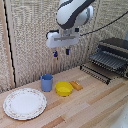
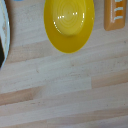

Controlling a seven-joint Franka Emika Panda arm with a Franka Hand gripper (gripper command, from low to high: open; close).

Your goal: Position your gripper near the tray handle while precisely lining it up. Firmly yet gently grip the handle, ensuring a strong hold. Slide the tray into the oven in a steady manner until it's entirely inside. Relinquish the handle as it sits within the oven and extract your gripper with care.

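Exterior view: one hand (image 1: 61, 52), seemingly open, one tray (image 1: 106, 61).

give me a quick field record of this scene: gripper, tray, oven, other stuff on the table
gripper: in the air above the yellow bowl, holding nothing, jaw state unclear
tray: pulled out of the oven
tray handle: free, untouched
table: light wood
other items: yellow bowl, orange block, patterned plate
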